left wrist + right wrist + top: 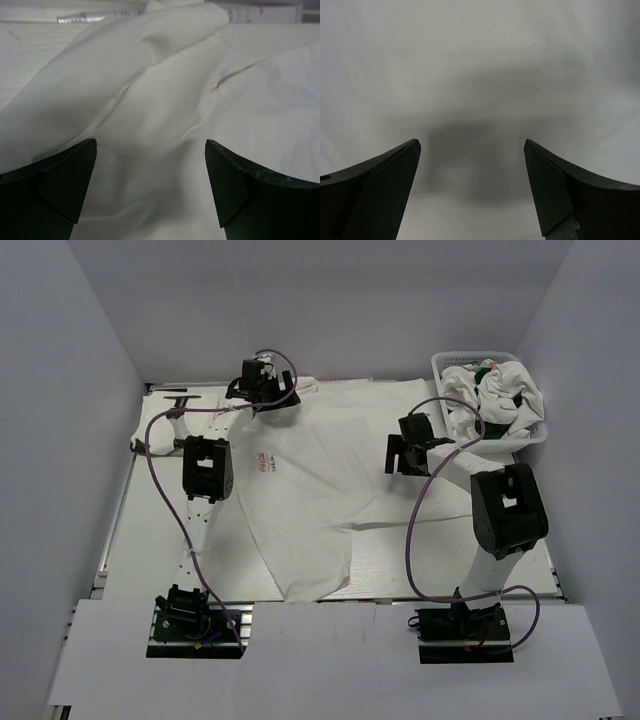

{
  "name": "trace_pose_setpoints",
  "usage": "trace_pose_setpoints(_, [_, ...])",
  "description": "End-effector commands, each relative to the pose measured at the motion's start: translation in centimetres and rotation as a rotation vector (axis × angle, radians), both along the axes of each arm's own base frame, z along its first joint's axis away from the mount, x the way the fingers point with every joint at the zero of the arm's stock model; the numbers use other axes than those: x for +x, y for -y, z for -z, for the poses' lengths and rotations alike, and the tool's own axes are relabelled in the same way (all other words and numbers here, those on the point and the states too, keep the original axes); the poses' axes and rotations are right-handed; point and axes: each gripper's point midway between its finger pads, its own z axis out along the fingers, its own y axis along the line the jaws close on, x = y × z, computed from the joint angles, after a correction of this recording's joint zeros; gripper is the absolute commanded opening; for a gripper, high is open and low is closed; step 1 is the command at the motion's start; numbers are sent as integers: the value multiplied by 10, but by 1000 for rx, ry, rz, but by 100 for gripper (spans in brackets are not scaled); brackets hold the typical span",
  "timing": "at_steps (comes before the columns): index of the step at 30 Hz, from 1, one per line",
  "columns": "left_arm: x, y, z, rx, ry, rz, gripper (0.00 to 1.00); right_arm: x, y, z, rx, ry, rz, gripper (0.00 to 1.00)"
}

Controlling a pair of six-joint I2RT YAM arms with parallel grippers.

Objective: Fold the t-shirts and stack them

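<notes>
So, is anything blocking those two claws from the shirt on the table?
Nothing visible. The left gripper and the right gripper are both open just above the spread shirt, only its cloth beneath them.

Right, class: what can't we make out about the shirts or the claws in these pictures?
1. Top view: red print on the spread t-shirt, too small to read.
2. Top view: number of t-shirts in the basket, bundled over one another.
3. Right wrist view: surface beneath the open right claw, blurred.
</notes>
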Motion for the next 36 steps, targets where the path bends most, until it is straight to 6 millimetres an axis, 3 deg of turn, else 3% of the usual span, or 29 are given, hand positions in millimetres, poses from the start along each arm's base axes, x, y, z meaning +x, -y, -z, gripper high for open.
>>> trace_pose_setpoints(1, [21,-11,25,3,19,-104,100,-25,-5,23,29,-102,-28,90])
trace_pose_setpoints(4, [42,-13,27,-67,73,-160,100,-46,-19,38,107,-183,-63,90])
trace_pose_setpoints(5, [43,-9,44,-93,64,-154,100,-53,-23,40,133,-199,-67,90])
trace_pose_setpoints(6, [57,-13,34,-128,131,-171,100,-56,-24,42,143,-210,-68,90])
trace_pose_setpoints(10, [75,-5,36,-246,215,-201,100,-73,-37,50,228,-250,-66,90])
trace_pose_setpoints(13, [81,0,28,-289,272,-185,100,-68,-37,50,223,-240,-79,90])
trace_pose_setpoints(15, [85,-6,17,-280,296,-220,100,-66,-36,50,206,-239,-77,90])
trace_pose_setpoints(17, [87,-6,-11,-290,333,-216,100,-59,-41,42,227,-207,-92,90])
trace_pose_setpoints(19, [84,-9,-26,-284,318,-202,100,-41,-44,19,230,-125,-108,90])
trace_pose_setpoints(20, [81,-8,-66,-285,347,-181,100,-32,-42,6,227,-75,-99,90])
trace_pose_setpoints(21, [72,-6,-81,-287,321,-162,100,-21,-35,-1,203,-13,-51,90])
trace_pose_setpoints(22, [54,2,-75,-299,262,-105,100,-19,-33,-11,215,30,-33,90])
trace_pose_setpoints(23, [41,5,-92,-315,246,-84,100,-20,-30,-19,252,53,27,90])
trace_pose_setpoints(24, [24,4,-162,-334,311,-63,100,-16,-25,-24,239,90,57,90])
trace_pose_setpoints(25, [2,0,-144,-303,215,-72,100,-17,-20,-26,231,105,74,90])
trace_pose_setpoints(27, [-32,5,-166,-229,206,-31,100,-19,-9,-42,230,151,142,90])
trace_pose_setpoints(28, [-64,-13,-179,-170,156,-82,100,-18,2,-53,209,193,187,90])
trace_pose_setpoints(29, [-104,-11,-189,-142,134,-72,100,-28,10,-60,225,212,242,90])
trace_pose_setpoints(30, [-105,-11,-189,-142,134,-72,100,-28,10,-60,225,213,242,90])
trace_pose_setpoints(31, [-141,-19,-144,-112,18,-79,100,-32,18,-66,225,244,271,90])
trace_pose_setpoints(32, [-169,-28,-183,-131,87,-95,100,-35,20,-69,236,256,285,90])
trace_pose_setpoints(33, [-191,-29,-181,-134,74,-101,100,-46,25,-75,263,283,312,90])
trace_pose_setpoints(34, [-228,-34,-140,-113,-30,-119,100,-50,27,-74,272,284,323,90])
trace_pose_setpoints(35, [-248,-38,-134,-122,-54,-130,100,-53,30,-77,283,295,335,90])
trace_pose_setpoints(36, [-285,-41,-126,-125,-81,-127,100,-64,33,-76,296,298,337,90])
